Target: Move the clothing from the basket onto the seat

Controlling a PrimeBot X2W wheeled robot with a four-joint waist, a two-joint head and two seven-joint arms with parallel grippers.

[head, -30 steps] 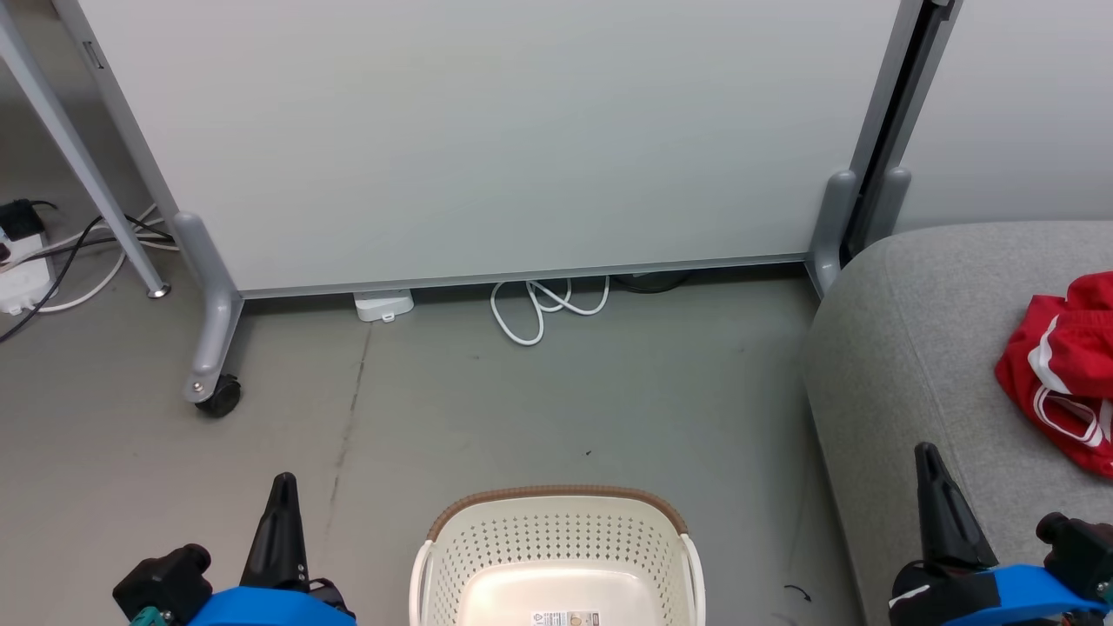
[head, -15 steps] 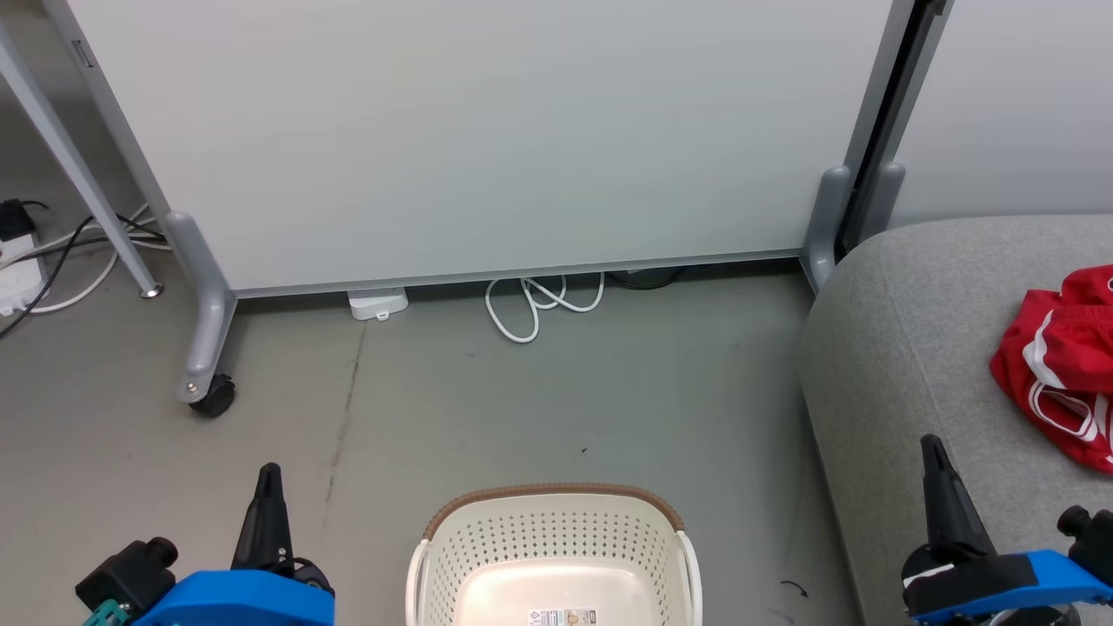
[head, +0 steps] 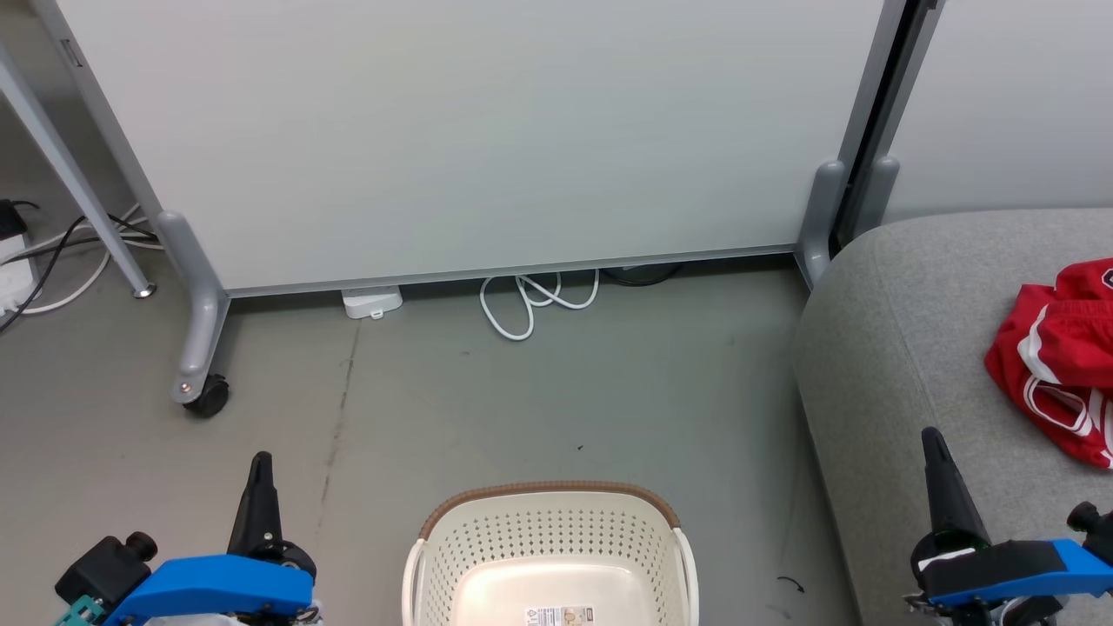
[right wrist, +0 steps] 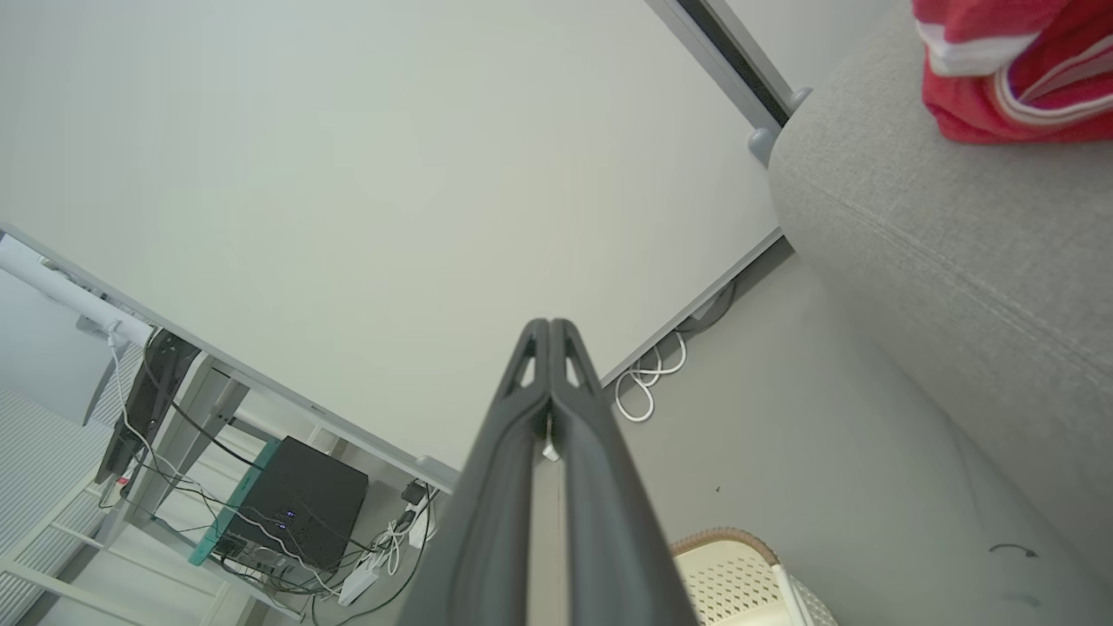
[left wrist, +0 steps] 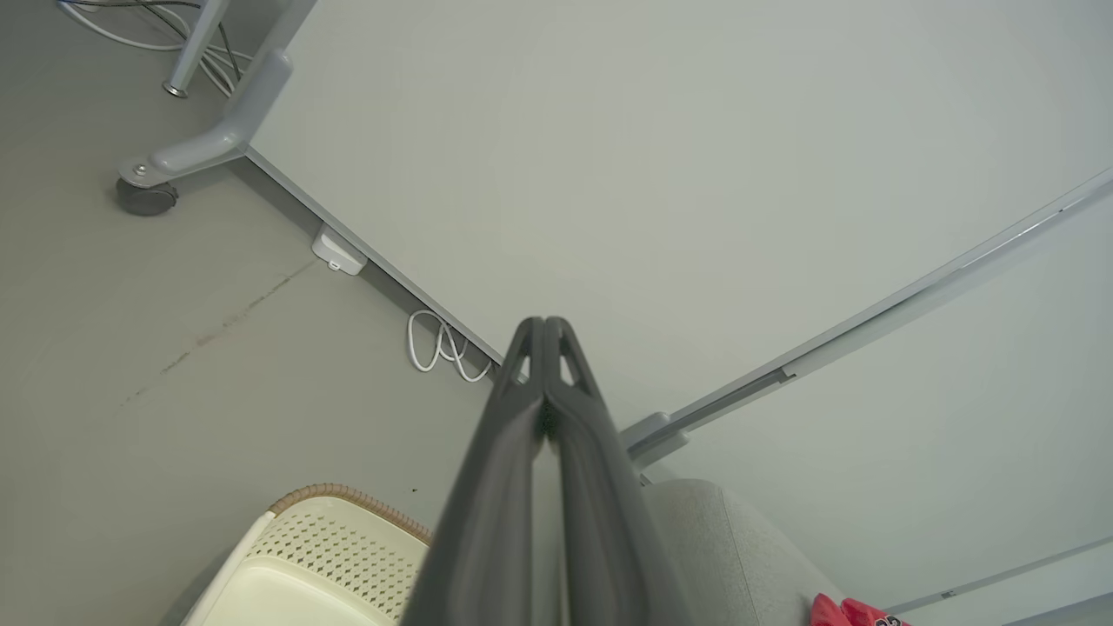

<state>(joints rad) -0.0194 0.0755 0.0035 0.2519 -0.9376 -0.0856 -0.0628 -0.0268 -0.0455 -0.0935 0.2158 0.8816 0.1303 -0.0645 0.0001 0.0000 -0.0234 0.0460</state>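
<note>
We note left tool (head: 260, 459) fully closed, gripping nothing; right tool (head: 930, 435) same. Red clothing (head: 1056, 356) lies on grey seat (head: 896, 348), well apart from basket (head: 548, 522); basket stands on floor (head: 522, 391) between both tools

clothing (head: 1056, 361) lies on the seat (head: 896, 348), right of the basket (head: 548, 530).

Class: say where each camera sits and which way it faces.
Head view: on the head, looking down at the basket; left gripper and right gripper show below.
Left wrist view: left wrist, along its shut fingers toward the white panel.
Right wrist view: right wrist, same, fingers shut.
All share the basket and seat.
</note>
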